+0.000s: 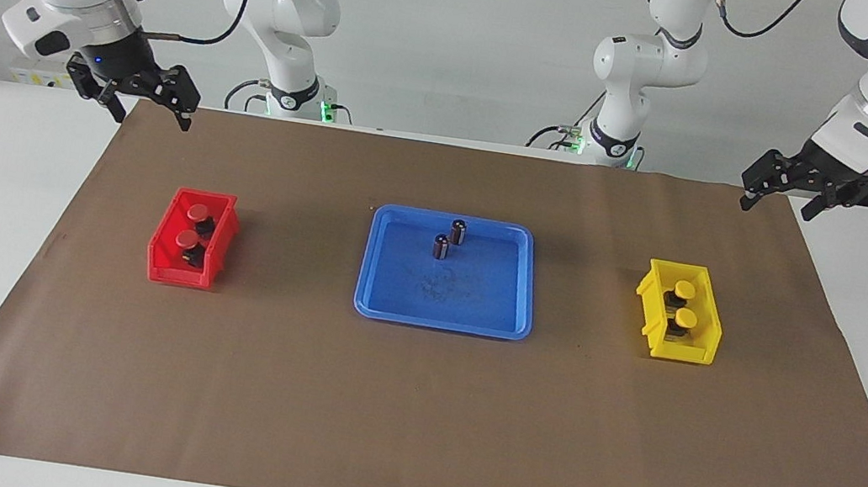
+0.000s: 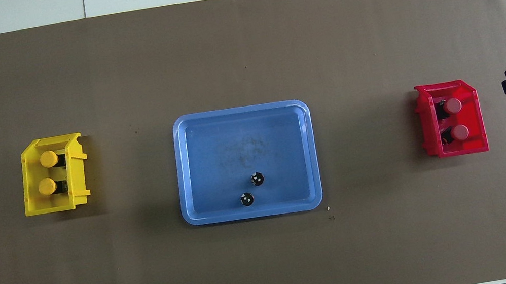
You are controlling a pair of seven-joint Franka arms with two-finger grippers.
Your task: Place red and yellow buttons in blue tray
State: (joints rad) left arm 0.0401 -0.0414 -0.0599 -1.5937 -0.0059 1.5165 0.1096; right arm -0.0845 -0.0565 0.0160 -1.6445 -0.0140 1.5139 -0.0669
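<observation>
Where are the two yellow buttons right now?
The yellow buttons sit inside the yellow bin, toward the left arm's end of the table, beside the blue tray.

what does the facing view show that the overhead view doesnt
Only the facing view shows both arms and their open claws: the right claw and left claw, raised over the left and right ends of the brown mat.

Only the overhead view shows the two dark cylinders' tops end on.

Both show the blue tray, the red buttons in the red bin and the yellow buttons in the yellow bin.
</observation>
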